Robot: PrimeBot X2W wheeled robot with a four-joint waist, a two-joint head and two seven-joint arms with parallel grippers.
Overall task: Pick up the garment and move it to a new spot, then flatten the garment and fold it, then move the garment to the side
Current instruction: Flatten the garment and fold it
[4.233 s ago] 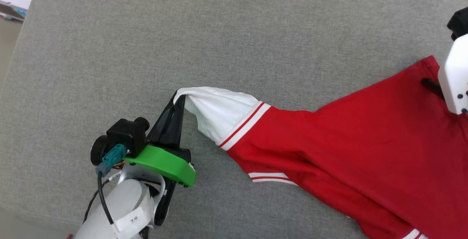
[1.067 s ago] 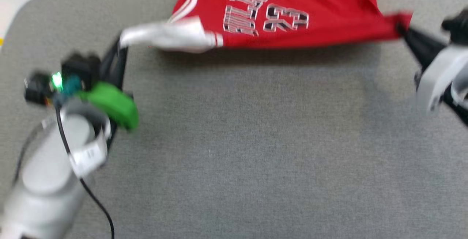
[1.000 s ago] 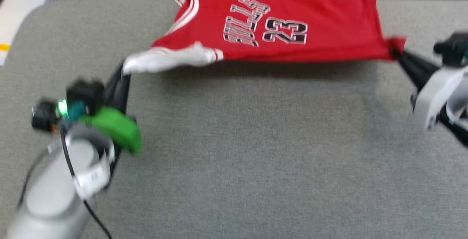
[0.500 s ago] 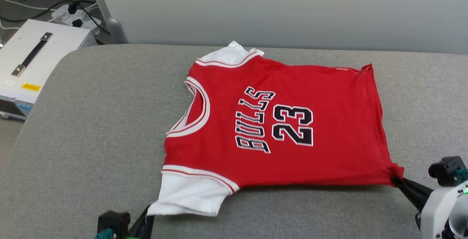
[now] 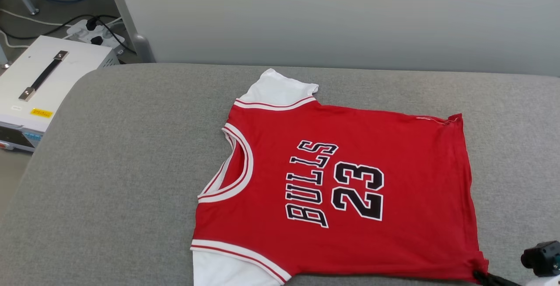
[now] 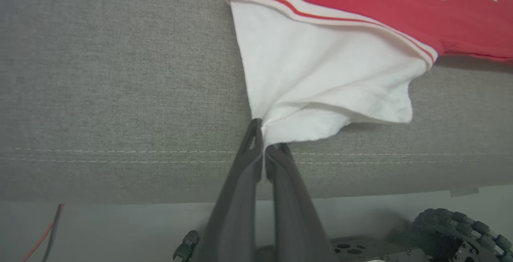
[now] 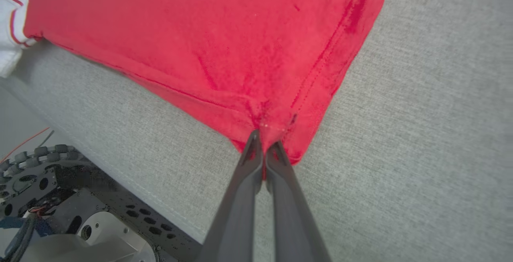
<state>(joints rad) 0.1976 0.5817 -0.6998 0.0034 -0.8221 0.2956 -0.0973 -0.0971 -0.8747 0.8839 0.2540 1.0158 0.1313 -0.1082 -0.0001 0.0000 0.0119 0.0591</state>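
While the garment point(image 5: 350, 181) is lying spread flat, lettering up, on the grey fabric-covered counter point(image 5: 131, 168), the left hand point(image 6: 264, 150) is pinching the edge of its near white sleeve point(image 6: 320, 73), and the right hand point(image 7: 265, 146) is clamping the red hem corner point(image 7: 276, 121) near the counter's front edge, both clenched tight on the cloth.

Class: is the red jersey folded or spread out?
Spread out: the garment lies open, print up, on the grey cushion, with no fold across its body.
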